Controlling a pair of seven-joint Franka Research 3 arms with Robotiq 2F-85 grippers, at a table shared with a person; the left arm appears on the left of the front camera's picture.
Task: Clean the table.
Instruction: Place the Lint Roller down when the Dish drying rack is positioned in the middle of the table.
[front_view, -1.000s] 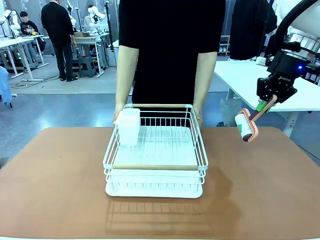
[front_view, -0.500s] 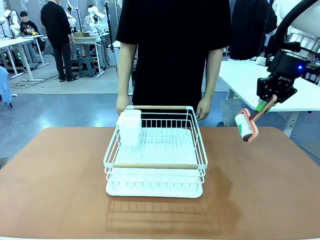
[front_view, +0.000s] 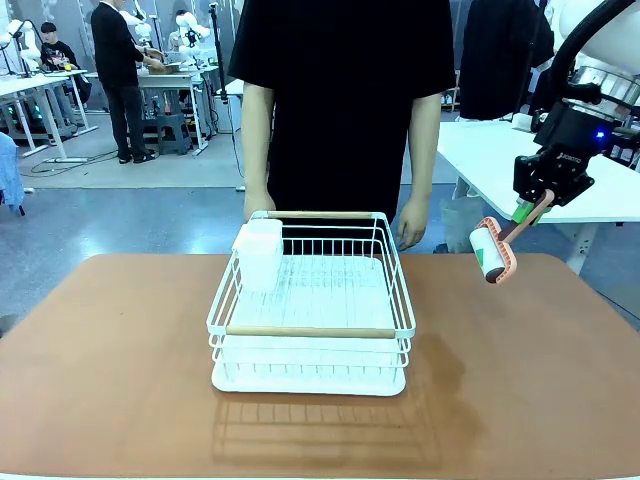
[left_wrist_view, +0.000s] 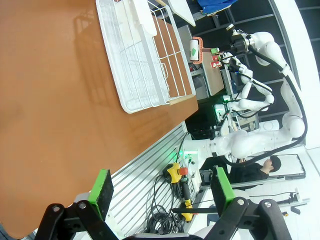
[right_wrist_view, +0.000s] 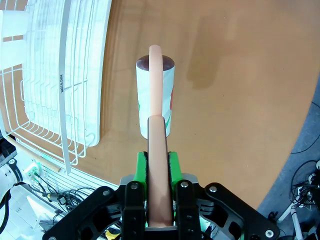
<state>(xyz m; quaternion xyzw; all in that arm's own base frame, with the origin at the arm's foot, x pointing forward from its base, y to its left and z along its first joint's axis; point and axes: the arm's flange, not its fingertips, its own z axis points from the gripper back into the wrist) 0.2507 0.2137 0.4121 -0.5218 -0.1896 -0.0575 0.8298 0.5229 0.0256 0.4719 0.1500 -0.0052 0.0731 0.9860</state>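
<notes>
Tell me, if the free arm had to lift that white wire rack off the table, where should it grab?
Probably the near wooden bar of the dish rack, taken from above. It is a straight, slim rod along the top edge facing the robot, with open space above and below, so the open left gripper could close across it. The thin wires look harder to pinch firmly.

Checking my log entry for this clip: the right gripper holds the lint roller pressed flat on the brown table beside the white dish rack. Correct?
Not quite. The right gripper holds the lint roller in the air above the table, not pressed on it; the front view shows this. The dish rack is beside it.
</notes>
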